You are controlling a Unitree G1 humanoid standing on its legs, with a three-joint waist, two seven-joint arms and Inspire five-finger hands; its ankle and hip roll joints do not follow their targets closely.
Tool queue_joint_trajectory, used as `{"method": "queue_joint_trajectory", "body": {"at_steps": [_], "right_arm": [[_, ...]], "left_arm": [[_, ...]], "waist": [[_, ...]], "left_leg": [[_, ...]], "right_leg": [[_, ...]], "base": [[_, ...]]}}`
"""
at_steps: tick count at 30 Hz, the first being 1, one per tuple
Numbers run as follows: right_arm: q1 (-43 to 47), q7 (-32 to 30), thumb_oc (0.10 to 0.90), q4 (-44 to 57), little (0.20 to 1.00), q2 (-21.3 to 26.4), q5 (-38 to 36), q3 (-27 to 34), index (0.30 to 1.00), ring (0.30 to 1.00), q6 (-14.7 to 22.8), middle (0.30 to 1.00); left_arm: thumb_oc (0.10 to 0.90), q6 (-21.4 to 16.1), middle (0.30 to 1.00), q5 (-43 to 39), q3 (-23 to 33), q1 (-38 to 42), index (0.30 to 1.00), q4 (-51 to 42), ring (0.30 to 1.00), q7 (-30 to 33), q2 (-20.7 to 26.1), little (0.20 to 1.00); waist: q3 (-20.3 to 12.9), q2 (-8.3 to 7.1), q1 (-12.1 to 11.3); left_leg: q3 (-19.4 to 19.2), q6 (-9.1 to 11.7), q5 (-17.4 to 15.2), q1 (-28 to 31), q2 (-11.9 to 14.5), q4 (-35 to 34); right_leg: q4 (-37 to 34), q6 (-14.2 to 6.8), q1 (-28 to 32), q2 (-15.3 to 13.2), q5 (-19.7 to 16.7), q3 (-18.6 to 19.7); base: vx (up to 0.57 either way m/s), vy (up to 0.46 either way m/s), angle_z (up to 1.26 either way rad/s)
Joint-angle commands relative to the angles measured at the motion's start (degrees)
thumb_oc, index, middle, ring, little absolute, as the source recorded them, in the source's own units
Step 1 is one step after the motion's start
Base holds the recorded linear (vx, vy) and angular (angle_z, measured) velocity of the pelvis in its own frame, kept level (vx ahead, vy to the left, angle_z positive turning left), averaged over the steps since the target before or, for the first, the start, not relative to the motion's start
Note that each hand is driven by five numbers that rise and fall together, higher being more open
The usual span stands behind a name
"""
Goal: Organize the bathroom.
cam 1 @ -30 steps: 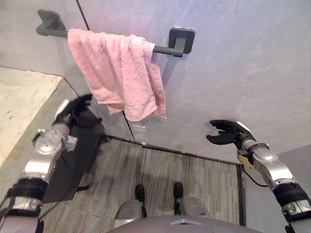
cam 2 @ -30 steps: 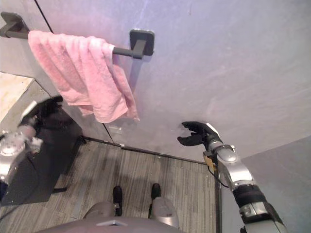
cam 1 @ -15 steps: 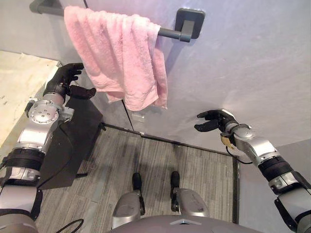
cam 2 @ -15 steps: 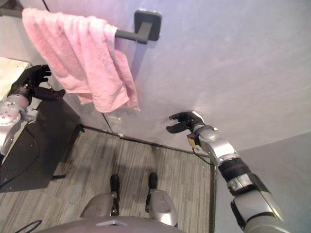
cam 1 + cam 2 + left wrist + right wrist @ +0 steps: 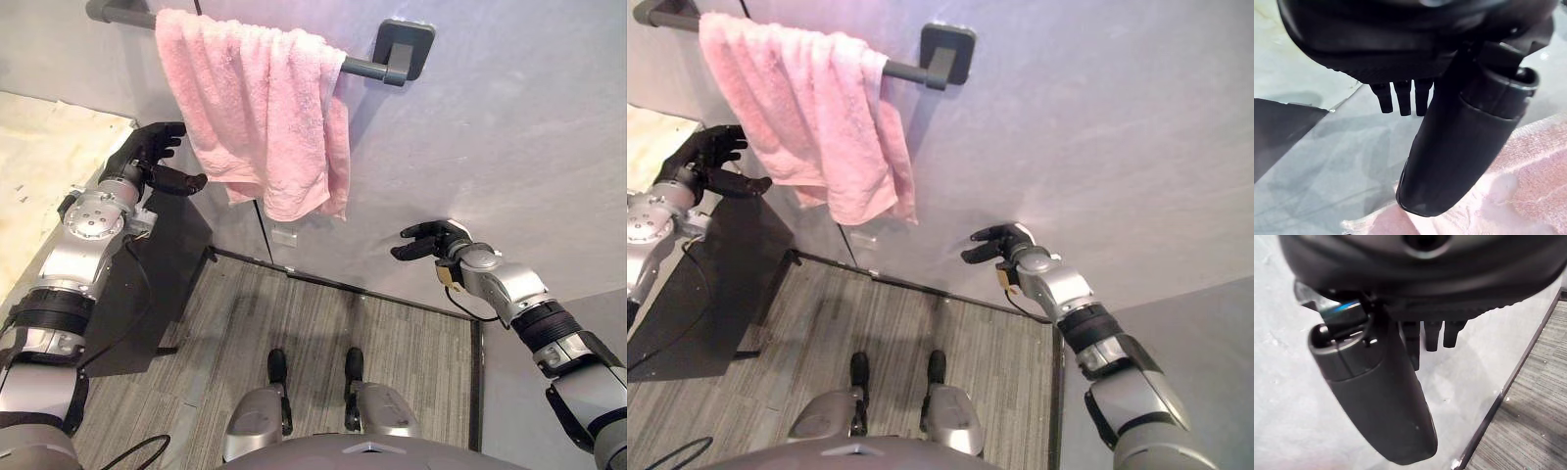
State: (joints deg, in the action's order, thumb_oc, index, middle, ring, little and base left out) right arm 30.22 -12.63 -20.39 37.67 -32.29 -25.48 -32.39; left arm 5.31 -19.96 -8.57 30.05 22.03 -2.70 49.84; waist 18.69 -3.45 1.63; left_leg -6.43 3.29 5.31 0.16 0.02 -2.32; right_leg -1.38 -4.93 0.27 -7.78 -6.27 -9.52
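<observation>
A pink towel (image 5: 260,117) hangs bunched over a dark grey wall rail (image 5: 367,67), its lower corner drooping lower on the right. My left hand (image 5: 147,162) is raised just left of the towel's lower edge, open, thumb pointing at the cloth with a small gap. In the left wrist view the thumb (image 5: 1459,142) stands before pink towel (image 5: 1528,181) folds. My right hand (image 5: 431,240) hovers open near the bare grey wall, low and to the right of the towel, holding nothing.
A black cabinet (image 5: 147,294) stands under my left arm against the wall. A pale stone counter (image 5: 44,166) lies at far left. Grey plank floor (image 5: 323,323) runs below, with a dark strip (image 5: 476,382) along the right wall.
My left hand has risen a little and come closer to the towel's lower left edge. My right hand has stayed by the wall. The camera has shifted slightly.
</observation>
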Motion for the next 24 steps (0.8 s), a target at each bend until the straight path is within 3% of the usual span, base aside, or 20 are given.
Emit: {"method": "queue_joint_trajectory", "body": {"at_steps": [1, 4, 9, 15, 16, 20, 24], "right_arm": [[34.8, -7.3, 0.8, 2.9, 0.9, -1.0, 2.4, 2.4, 0.9, 0.9, 17.6, 0.9], [36.2, -6.9, 0.8, 2.6, 0.9, -1.3, 1.5, 2.8, 0.9, 0.9, 19.6, 0.9], [36.3, -6.8, 0.8, 3.1, 0.9, -1.9, 0.1, 3.0, 0.9, 0.9, 19.8, 0.9], [36.0, -5.8, 0.8, 2.3, 0.9, -3.7, -6.0, 3.2, 0.9, 0.9, 21.6, 0.9], [35.2, -4.2, 0.8, 2.6, 0.9, -6.2, -13.3, 3.5, 0.9, 0.9, 22.3, 0.9], [33.0, -1.4, 0.8, 5.1, 0.9, -12.0, -23.2, 3.6, 0.9, 0.9, 22.5, 0.9], [30.9, -1.6, 0.8, 7.3, 0.9, -16.5, -25.9, 2.4, 0.9, 0.9, 22.5, 0.9]], "left_arm": [[0.8, -7.2, 0.9, -3.8, -5.0, 14.6, 0.9, -4.2, 0.9, -0.3, -1.5, 0.9], [0.8, -7.5, 0.9, -4.0, -5.3, 15.2, 0.9, -3.1, 0.9, -0.1, -2.4, 0.9], [0.8, -6.9, 0.9, -3.4, -5.2, 15.1, 0.9, -2.9, 0.9, -0.3, -3.3, 0.9], [0.8, -6.1, 0.9, -3.3, -5.7, 15.2, 0.9, -1.9, 0.9, -0.3, -4.3, 0.9], [0.8, -5.2, 0.9, -3.0, -5.8, 14.9, 0.9, -2.0, 0.9, -0.1, -5.0, 0.9], [0.8, -5.2, 0.9, -2.3, -5.9, 13.9, 0.9, -1.3, 0.9, 0.3, -6.3, 0.9], [0.8, -4.6, 0.9, -1.8, -6.2, 13.5, 0.9, -1.4, 0.9, 0.8, -7.2, 0.9]], "waist": [[-9.5, 2.2, -2.8], [-9.5, 2.29, -2.8], [-10.0, 2.17, -3.0], [-10.8, 2.16, -3.1], [-11.1, 2.28, -3.2], [-11.7, 2.4, -3.5], [-12.4, 2.34, -3.7]], "left_leg": [[0.0, 0.0, -10.8, 6.8, 3.9, 4.8], [0.3, 0.1, -10.9, 6.8, 3.7, 4.6], [0.5, 0.1, -10.9, 7.1, 3.5, 4.3], [0.7, 0.0, -11.1, 8.0, 3.4, 3.9], [0.7, 0.0, -11.2, 8.5, 3.4, 3.6], [0.8, -0.2, -11.5, 9.0, 3.2, 3.5], [0.9, -0.5, -11.6, 9.7, 3.1, 3.0]], "right_leg": [[6.1, -5.7, -5.0, -4.7, 2.8, 1.3], [6.0, -5.7, -4.9, -4.7, 2.9, 1.3], [5.8, -5.7, -4.4, -4.6, 3.0, 1.2], [5.5, -5.7, -3.8, -4.5, 3.1, 0.7], [5.4, -5.6, -3.5, -4.5, 3.1, 0.5], [5.3, -5.8, -3.1, -4.6, 3.2, 0.3], [5.0, -5.9, -2.6, -4.7, 3.2, 0.0]], "base": [[0.0, 0.0, 0.0], [0.0, 0.0, 0.0], [0.01, 0.002, 0.0], [0.02, 0.01, 0.0], [0.04, 0.028, -0.01], [0.04, 0.022, -0.01], [0.05, 0.015, 0.0]]}}
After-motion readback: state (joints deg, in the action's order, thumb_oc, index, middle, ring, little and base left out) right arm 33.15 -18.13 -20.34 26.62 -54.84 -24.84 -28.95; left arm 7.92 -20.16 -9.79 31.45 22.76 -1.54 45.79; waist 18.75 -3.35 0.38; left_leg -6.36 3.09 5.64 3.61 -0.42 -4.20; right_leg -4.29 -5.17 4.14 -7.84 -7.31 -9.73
